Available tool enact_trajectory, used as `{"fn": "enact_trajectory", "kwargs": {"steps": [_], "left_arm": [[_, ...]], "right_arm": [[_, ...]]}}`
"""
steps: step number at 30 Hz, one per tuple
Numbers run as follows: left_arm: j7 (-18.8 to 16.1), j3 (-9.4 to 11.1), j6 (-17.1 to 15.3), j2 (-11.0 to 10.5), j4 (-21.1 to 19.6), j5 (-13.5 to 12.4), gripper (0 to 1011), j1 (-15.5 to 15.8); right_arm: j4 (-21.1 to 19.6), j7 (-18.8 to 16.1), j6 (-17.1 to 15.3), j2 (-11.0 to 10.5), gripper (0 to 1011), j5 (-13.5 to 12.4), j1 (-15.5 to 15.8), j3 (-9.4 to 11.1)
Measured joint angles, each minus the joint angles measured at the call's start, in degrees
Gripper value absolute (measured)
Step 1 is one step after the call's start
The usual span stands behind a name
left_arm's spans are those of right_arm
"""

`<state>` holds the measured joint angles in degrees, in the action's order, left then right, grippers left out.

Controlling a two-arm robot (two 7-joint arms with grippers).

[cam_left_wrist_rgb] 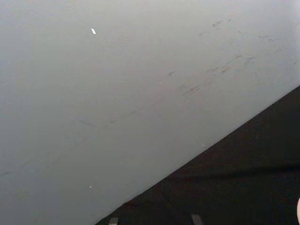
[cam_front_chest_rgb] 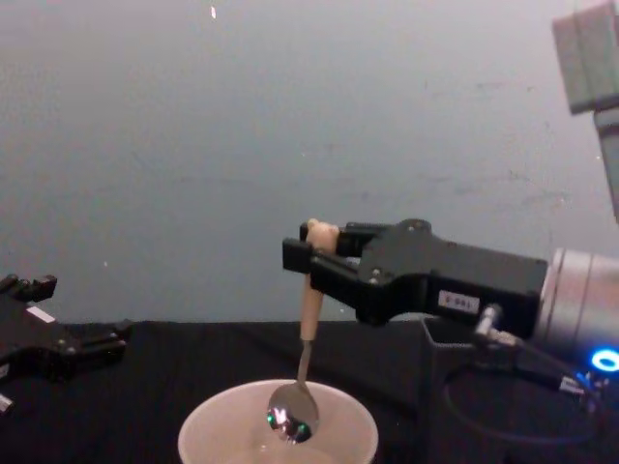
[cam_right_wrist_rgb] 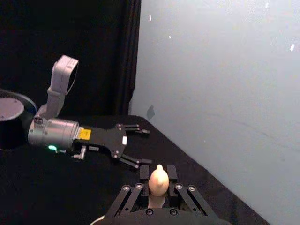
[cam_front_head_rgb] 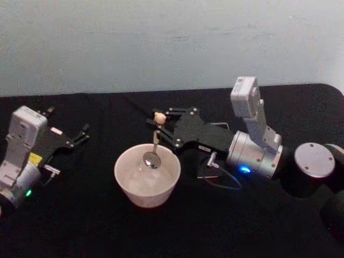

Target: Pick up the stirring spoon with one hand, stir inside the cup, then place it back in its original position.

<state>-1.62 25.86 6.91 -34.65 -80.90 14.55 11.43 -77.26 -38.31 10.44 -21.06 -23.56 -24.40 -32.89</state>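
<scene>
The stirring spoon [cam_front_head_rgb: 152, 159] hangs upright, its shiny bowl inside the cream-white cup [cam_front_head_rgb: 145, 193] near the far rim. My right gripper [cam_front_head_rgb: 160, 124] is shut on the beige handle just under the bear head. From the chest, the spoon [cam_front_chest_rgb: 309, 300] reaches from the right gripper [cam_front_chest_rgb: 311, 253] down into the cup [cam_front_chest_rgb: 198, 437]. The bear head [cam_right_wrist_rgb: 158, 180] sits between the right gripper's fingertips in the right wrist view. A dark box shape that may be the spoon's original position [cam_front_chest_rgb: 459, 406] stands under the right gripper's body. My left gripper [cam_front_head_rgb: 81, 134] is held open above the table at the left.
A black cloth covers the table [cam_front_head_rgb: 80, 226], and a pale wall [cam_front_head_rgb: 161, 43] stands close behind. A thin cable [cam_front_head_rgb: 223, 180] loops from the right arm beside the cup. The left gripper [cam_right_wrist_rgb: 136, 146] is held with its fingers spread, apart from the cup.
</scene>
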Motion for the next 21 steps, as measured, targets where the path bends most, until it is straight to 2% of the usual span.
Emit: {"fn": "enact_trajectory", "kwargs": {"steps": [10, 21], "left_arm": [[0.0, 0.0, 0.0, 0.0, 0.0, 0.0, 1001, 0.0], [0.0, 0.0, 0.0, 0.0, 0.0, 0.0, 1001, 0.0]], "right_arm": [[4.92, 0.08, 3.12, 2.38, 214, 2.81, -1.32, -0.98], [8.74, -0.67, 5.81, 4.6, 214, 4.17, -2.23, -1.47]]}}
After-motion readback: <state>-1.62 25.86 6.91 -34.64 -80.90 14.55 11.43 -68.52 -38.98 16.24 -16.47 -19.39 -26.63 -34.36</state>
